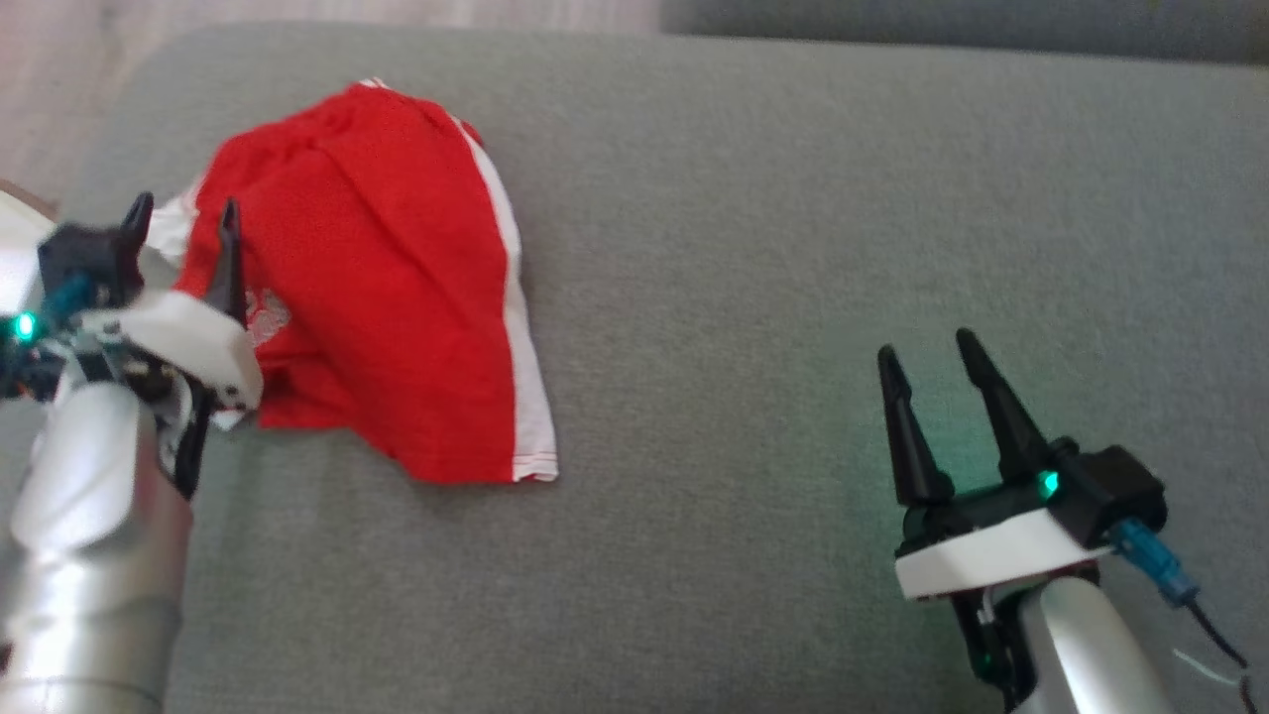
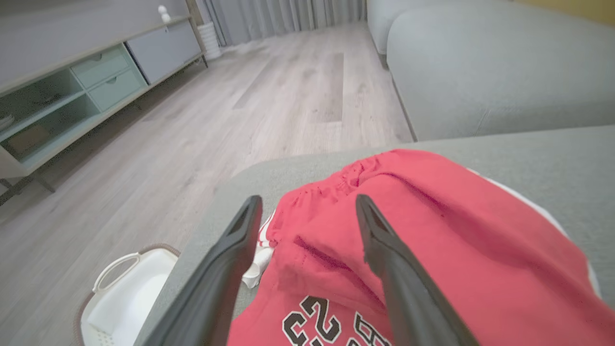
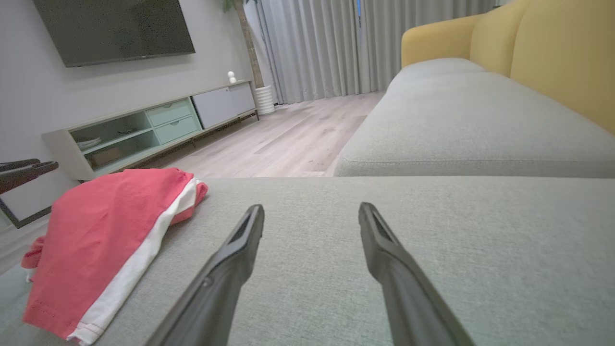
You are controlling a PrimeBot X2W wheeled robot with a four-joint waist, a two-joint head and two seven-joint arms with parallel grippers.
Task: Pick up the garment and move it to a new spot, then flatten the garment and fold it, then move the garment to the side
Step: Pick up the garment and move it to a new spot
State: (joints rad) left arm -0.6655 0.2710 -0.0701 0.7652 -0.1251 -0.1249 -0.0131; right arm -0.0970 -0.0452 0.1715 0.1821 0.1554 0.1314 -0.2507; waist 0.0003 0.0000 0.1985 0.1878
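The red shorts [image 1: 397, 297] are lying bunched on the grey sofa [image 1: 793, 248], toward its left end. The left gripper [image 1: 184, 203] is hovering, jaws apart, over their left edge. The right gripper [image 1: 924, 344] is hanging spread, well apart from them. For a secure pickup, the left jaws should be straddling a thick fold before closing.

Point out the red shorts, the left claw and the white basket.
red shorts [image 1: 397, 297], head view, middle of the red cloth
left claw [image 1: 184, 204], head view, midway between its fingertips
white basket [image 2: 149, 269], left wrist view, bare inner wall

Silver forearms [image 1: 89, 496], white wrists [image 1: 991, 557], black tool fingers [image 1: 907, 431]
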